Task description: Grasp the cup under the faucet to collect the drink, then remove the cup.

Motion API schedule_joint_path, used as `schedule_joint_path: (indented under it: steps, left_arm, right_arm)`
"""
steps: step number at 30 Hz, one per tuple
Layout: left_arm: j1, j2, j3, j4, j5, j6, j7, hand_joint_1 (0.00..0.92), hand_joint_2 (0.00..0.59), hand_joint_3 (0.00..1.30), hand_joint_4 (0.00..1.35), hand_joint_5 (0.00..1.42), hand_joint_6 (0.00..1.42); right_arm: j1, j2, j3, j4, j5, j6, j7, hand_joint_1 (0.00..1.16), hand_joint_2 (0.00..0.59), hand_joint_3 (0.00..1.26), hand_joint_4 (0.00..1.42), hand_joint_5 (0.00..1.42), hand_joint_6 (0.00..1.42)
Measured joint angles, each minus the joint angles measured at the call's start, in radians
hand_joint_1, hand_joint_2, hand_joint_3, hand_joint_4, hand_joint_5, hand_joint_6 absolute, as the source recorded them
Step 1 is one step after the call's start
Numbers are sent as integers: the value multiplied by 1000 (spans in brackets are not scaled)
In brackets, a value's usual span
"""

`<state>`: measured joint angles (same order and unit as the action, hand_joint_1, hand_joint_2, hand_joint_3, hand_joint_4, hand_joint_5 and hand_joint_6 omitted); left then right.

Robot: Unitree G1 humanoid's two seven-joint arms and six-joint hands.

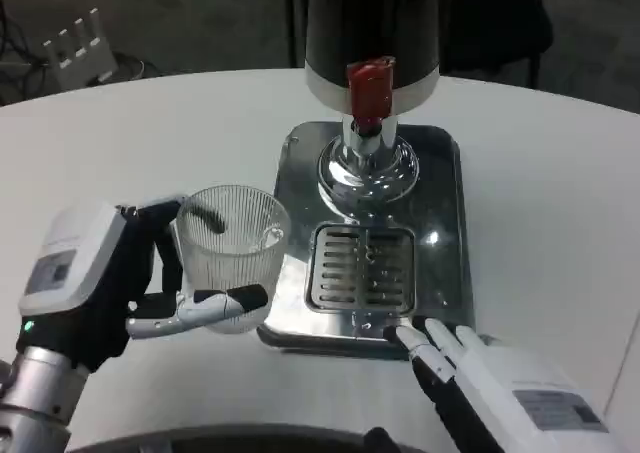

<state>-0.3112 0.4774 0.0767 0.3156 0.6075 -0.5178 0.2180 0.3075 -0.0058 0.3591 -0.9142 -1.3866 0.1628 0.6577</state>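
Observation:
A clear ribbed glass cup (230,253) is gripped in my left hand (100,283), fingers wrapped around its side, just left of the dispenser's steel base (445,213). The cup stands off the slotted drip grate (362,268), near the base's left edge. The red faucet lever (369,91) hangs from the black drink tank (372,23) above the chrome spout (366,165). My right hand (480,383) lies low at the front right, fingers stretched toward the base's front edge, holding nothing. I cannot tell whether the cup holds liquid.
The white round table (150,133) spreads to the left and right of the dispenser. A white router stands on the floor beyond the table's far left edge.

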Motion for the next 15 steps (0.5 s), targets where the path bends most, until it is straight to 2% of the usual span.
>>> schedule_joint_path:
  steps: [8,15]
  left_arm:
    - [-123,14,-75,143,34,31,56,469,147,1033,1126,1355,1424]
    - [-244,9,-156,263,42,68,105,470,147,1033,1126,1355,1424]
  right_arm:
    - [43,4,-7,-42,3,-10,8,347,458,84,0,0,1]
    - [86,7,-41,-80,23,-24,19,346,456,84,0,0,2]
